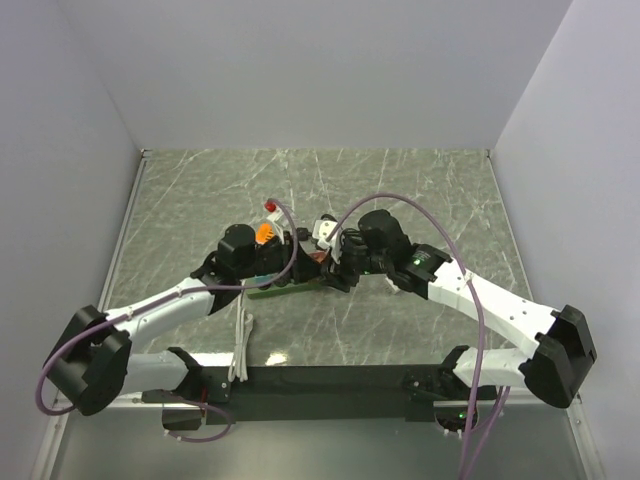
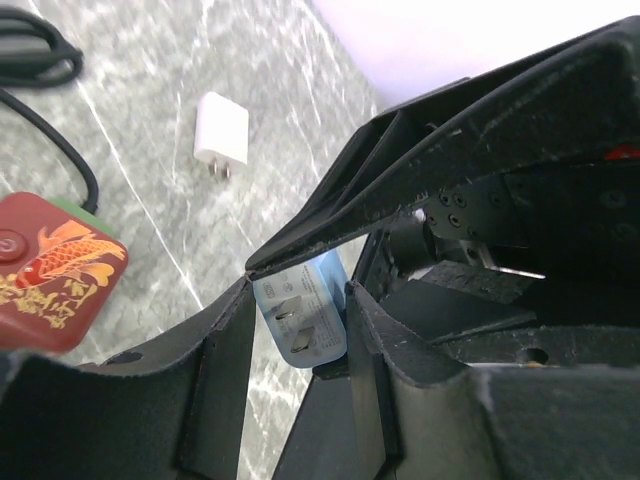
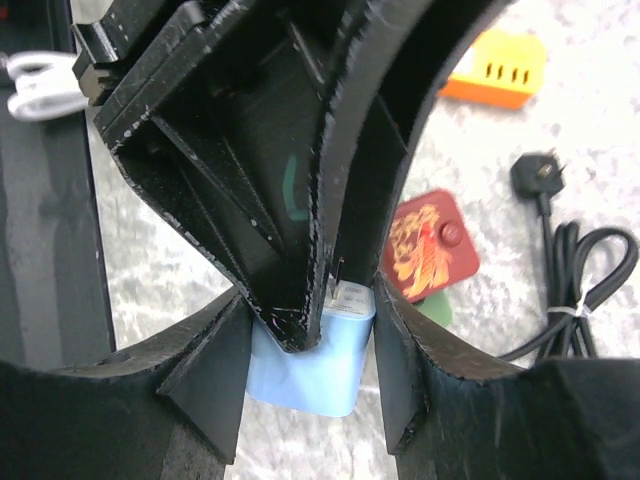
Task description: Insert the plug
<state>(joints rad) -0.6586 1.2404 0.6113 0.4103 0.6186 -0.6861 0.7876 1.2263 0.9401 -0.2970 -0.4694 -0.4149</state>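
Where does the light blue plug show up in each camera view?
Top external: cannot be made out.
Left wrist: light blue plug, lower centre.
Right wrist: bottom centre.
Shared landmark: red fish-patterned box, left edge in left wrist, right of centre in right wrist.

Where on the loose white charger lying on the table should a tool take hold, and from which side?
Take the white charger by its plain boxy body, probably pinched across its two long side faces, coming straight down from above. It lies flat on the table with its two prongs sticking out one end, so a body grip leaves them free.
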